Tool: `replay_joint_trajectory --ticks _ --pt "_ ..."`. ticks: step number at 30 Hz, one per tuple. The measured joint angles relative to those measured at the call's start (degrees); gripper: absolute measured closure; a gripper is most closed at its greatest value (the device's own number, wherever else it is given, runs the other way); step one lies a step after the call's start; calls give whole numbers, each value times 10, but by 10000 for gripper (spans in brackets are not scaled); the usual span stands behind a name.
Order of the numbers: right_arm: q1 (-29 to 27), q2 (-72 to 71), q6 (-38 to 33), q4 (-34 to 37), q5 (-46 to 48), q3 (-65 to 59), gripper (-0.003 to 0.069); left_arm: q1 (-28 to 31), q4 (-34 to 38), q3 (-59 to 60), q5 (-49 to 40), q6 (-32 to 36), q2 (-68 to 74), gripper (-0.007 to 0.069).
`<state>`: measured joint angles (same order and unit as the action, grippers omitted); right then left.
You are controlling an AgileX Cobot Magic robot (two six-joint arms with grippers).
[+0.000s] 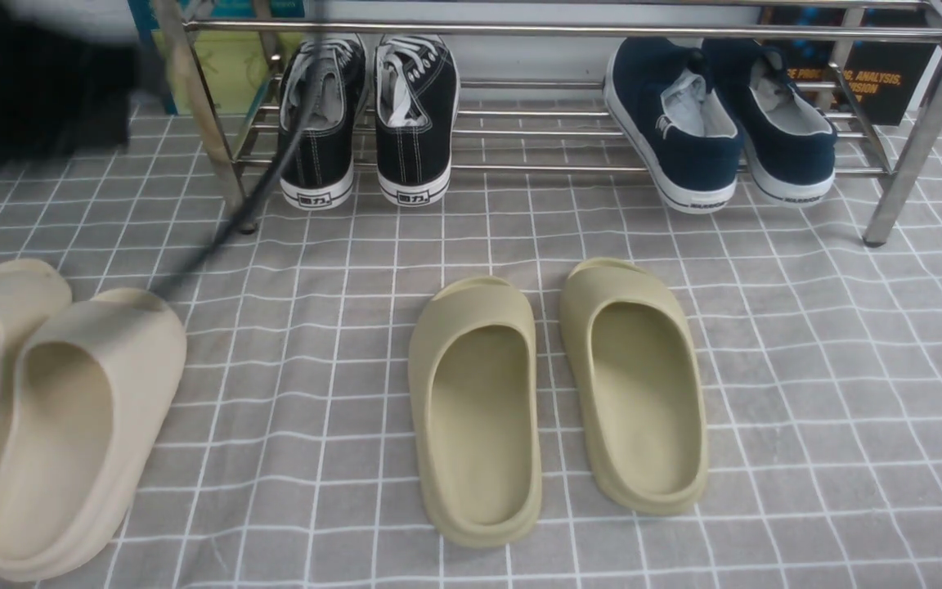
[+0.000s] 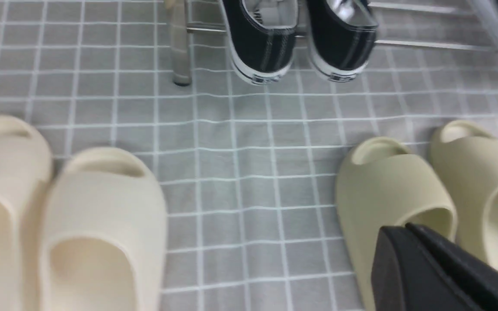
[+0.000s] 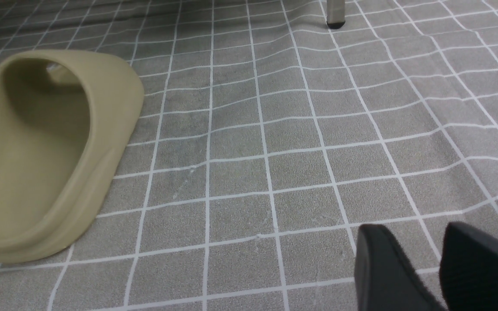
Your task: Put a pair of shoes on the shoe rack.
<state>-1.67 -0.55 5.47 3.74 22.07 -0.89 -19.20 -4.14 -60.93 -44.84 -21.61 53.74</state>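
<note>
The two black canvas sneakers [image 1: 320,123] [image 1: 415,119] stand side by side on the lower bars at the left end of the chrome shoe rack [image 1: 569,31], heels toward me. They also show in the left wrist view [image 2: 261,39] [image 2: 342,39]. My left arm is a blurred black mass [image 1: 29,82] at the upper left, away from the sneakers. My left gripper [image 2: 404,233] is shut and empty, high above the cloth, well away from the olive slippers. My right gripper [image 3: 415,231] is open and empty, low over the cloth.
A pair of navy slip-on sneakers [image 1: 720,123] sits on the rack's right part. Two olive slippers [image 1: 479,409] [image 1: 634,384] lie mid-floor, two beige slippers [image 1: 70,425] at the left. A black cable [image 1: 275,188] crosses the left sneaker. The rack's leg [image 3: 335,13] stands ahead of my right gripper.
</note>
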Motion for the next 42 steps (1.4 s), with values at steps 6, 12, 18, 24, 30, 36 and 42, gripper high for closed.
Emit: replay_joint_trajectory --ticks 6,12,18,24,30,36,42 --pt "0 0 0 0 0 0 420 0 15 319 187 -68 -216 638" --pt "0 0 0 0 0 0 420 0 -26 474 284 -83 -332 638" --pt "0 0 0 0 0 0 420 0 -46 502 316 -84 -394 638" --pt "0 0 0 0 0 0 420 0 -46 502 323 -84 -398 638" --pt "0 0 0 0 0 0 420 0 -60 519 323 -81 -406 638" --pt "0 0 0 0 0 0 420 58 -52 601 401 -81 -473 638" --pt "0 0 0 0 0 0 420 133 -47 624 401 -47 -540 638"
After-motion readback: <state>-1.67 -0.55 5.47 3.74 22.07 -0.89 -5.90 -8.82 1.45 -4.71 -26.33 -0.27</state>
